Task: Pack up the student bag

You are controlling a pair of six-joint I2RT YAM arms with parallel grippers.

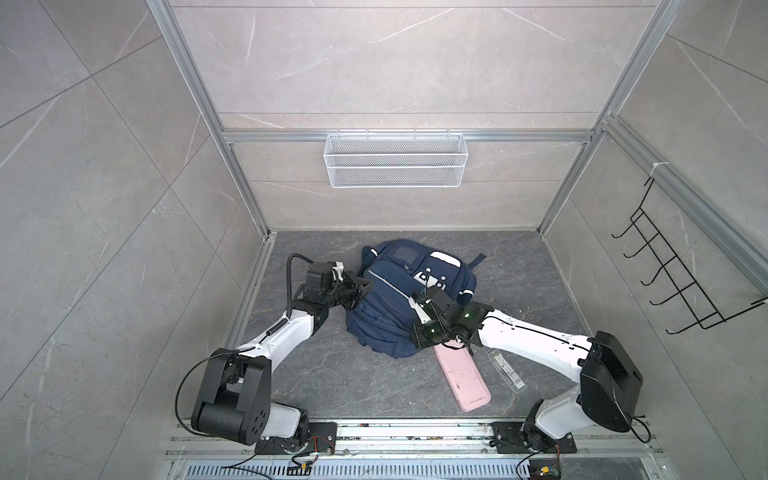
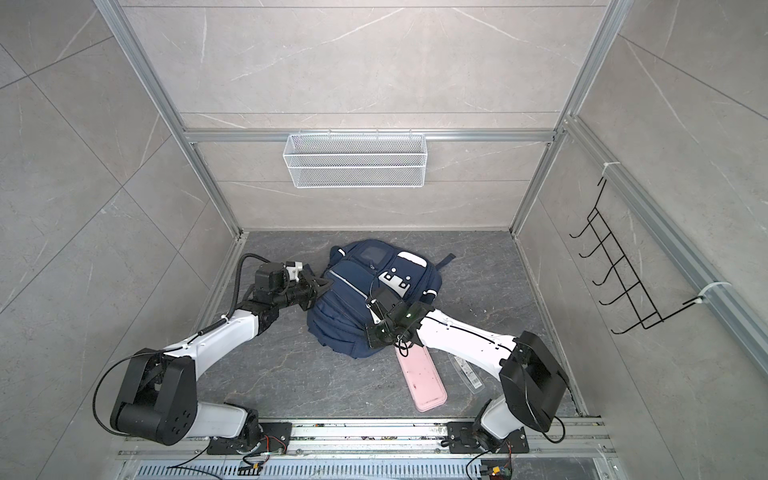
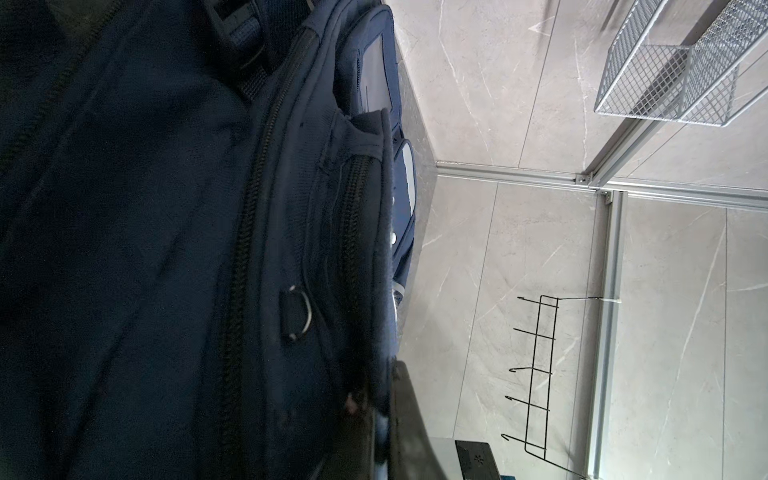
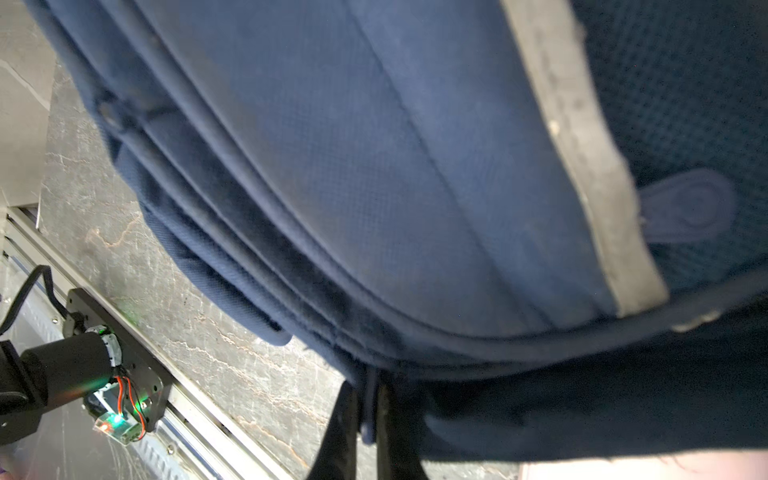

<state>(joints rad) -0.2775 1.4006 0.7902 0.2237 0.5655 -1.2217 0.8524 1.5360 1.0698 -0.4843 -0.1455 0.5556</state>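
"Fingers on the left gripper (image 1: 362, 286): how do they stand in both top views?"
"Together, nipping the left side of the student bag (image 1: 399, 291). It lies mid-surface (image 1: 332, 386), nearer the far edge. The right gripper (image 1: 417, 336) is down on the bag's near right corner, over one end of a pink case (image 1: 461, 378)."
"Left wrist view?"
"One of the fingers (image 3: 405, 415), dark, pressed against a navy fold."
"Right wrist view?"
"Both clamped on a thin strip of bag fabric."
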